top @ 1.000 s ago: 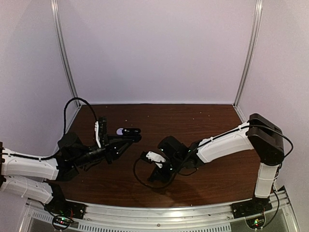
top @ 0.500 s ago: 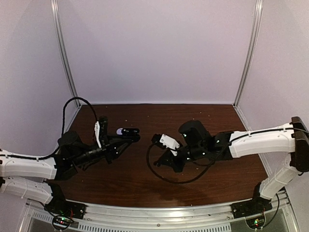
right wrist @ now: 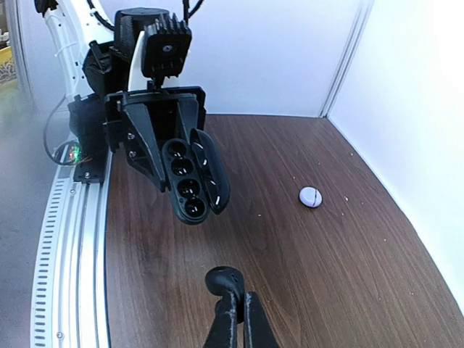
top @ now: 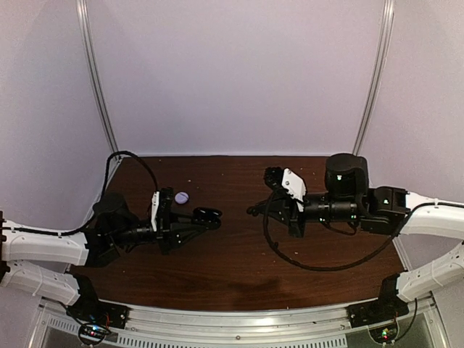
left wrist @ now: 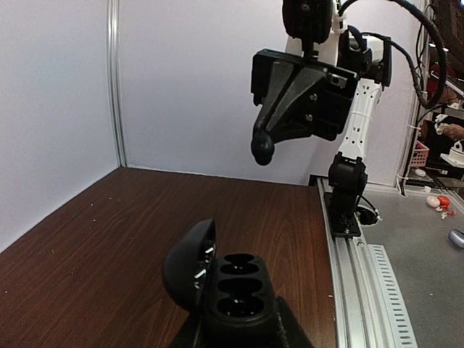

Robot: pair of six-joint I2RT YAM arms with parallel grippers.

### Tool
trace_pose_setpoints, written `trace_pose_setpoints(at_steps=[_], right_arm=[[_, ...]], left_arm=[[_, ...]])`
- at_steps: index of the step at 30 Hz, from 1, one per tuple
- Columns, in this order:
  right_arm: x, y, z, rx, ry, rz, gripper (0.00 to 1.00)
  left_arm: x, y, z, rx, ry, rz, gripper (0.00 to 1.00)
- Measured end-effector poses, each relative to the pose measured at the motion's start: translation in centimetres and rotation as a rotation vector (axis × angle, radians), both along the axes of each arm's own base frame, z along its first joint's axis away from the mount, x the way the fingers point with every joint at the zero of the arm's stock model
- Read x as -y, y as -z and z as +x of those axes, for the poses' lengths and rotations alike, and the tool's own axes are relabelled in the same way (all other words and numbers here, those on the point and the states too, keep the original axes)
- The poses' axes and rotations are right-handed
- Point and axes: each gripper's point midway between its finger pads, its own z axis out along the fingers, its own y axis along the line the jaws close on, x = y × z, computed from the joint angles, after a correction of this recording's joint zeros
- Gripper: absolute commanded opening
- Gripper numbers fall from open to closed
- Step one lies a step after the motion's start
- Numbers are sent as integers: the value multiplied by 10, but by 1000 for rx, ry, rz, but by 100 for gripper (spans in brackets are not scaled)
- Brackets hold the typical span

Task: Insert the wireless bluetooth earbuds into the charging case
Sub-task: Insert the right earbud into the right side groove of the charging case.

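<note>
Underneath both grippers, a broad table [top: 239,268] of dark brown wood grain, matte, flecked with pale specks. Around it, plain white panels [top: 232,72], smooth and flat, with slim metal posts [top: 94,80] at the back corners.

Next in size, the left arm [top: 43,246] and the right arm [top: 435,217]: glossy white shells, blocky black joints, ribbed housings near the wrists. Beside the right wrist, a loose black cable [top: 319,264] sagging in a wide loop.

At the left gripper [top: 190,220], angular black wedge-shaped fingers clamped tight on the base of the charging case [top: 209,214]. Held up off the table, jutting out past the fingertips toward the right gripper. Smooth black plastic, an elongated capsule with rounded ends. To one side of the body, the hinged lid [left wrist: 190,264], standing open, curved like a shell, with faint glints on its inner face. Down the body, a row of round sockets [right wrist: 181,171], dark inside, rims slightly shiny.

At the right gripper [right wrist: 232,315], narrow black fingers pressed together, pinching the black earbud [right wrist: 223,279] at the very tips. Small, rounded, glossy, bulb-like, poking out beyond the fingertips. Up off the table, facing the open case, with a clear gap between the two.

Beyond the left gripper's far side, flat on the wood, a tiny pale disc [top: 182,196]: round, smooth, near the case but not touching. Too small to tell more.
</note>
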Motion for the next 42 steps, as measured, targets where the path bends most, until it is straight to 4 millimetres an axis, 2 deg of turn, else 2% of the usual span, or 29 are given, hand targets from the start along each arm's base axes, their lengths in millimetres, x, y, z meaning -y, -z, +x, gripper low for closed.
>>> trace_pose_setpoints(at_steps=[4, 10, 21, 27, 35, 42], right_arm=[[-7, -11, -15, 40, -47, 12, 0], [-22, -17, -29, 70, -95, 16, 0], [-47, -2, -42, 76, -126, -19, 0], [-51, 4, -41, 101, -111, -43, 0], [-51, -3, -35, 133, -84, -40, 0], [-49, -4, -28, 153, -34, -48, 0]], left_arm=[[2, -5, -8, 24, 53, -17, 0], [6, -3, -16, 25, 112, -16, 0], [16, -13, -26, 42, 169, -31, 0], [19, -13, -27, 43, 185, -27, 0], [22, -9, -28, 36, 198, -17, 0], [24, -15, -26, 44, 189, -27, 0]])
